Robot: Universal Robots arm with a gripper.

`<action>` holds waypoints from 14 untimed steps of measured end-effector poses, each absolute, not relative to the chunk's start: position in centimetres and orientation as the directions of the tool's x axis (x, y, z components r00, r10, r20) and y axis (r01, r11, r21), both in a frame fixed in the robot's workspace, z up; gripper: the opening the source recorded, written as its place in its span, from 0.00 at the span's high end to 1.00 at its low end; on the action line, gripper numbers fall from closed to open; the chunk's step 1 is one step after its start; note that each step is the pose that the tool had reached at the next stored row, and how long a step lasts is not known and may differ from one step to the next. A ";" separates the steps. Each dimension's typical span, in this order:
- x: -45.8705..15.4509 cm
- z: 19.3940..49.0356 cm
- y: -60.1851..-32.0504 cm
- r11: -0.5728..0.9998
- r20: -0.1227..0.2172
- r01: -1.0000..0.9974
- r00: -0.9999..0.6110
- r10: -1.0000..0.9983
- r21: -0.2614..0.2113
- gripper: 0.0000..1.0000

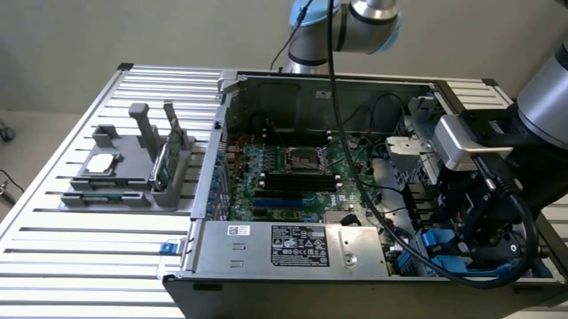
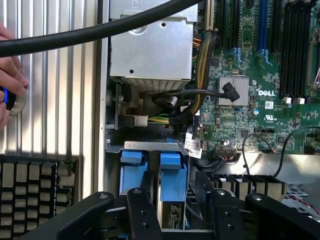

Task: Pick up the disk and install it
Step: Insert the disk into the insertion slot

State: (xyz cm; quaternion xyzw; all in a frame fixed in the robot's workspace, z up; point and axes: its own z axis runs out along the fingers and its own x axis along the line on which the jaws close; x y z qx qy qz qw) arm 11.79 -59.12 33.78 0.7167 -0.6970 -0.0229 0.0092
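a: where's the disk (image 2: 173,172)?
b: edge-on in the bay (image 2: 150,146) at the case (image 2: 102,100) corner beside the power supply (image 2: 150,50), the gripper (image 2: 182,200) straddling it; gripping or not, i cannot tell.
a: risks?
b: tilted, it could jam in the bay; the black cable (image 2: 100,31) could snag the wire bundle (image 2: 192,100).
a: counts?
b: one disk, two blue tabs (image 2: 132,157), one gripper, one hand (image 2: 9,75).

Wall (image 1: 133,33): plain beige, unbroken, rising behind the table.
Floor (image 1: 36,133): pale, visible beyond the table at the exterior view's left.
Table (image 1: 89,252): silver slotted aluminium, with parallel ribs.
Light: bright and even, casting soft shadows across the slats.
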 end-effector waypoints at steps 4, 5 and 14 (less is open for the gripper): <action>11.9 34.8 -58.9 -0.037 -0.020 -0.998 0.036 -0.999 0.045 0.53; 11.9 34.9 -58.9 -0.042 -0.020 -0.998 0.041 -0.999 0.045 0.53; 12.7 34.9 -58.9 -0.080 -0.020 -0.996 0.079 -0.997 0.045 0.85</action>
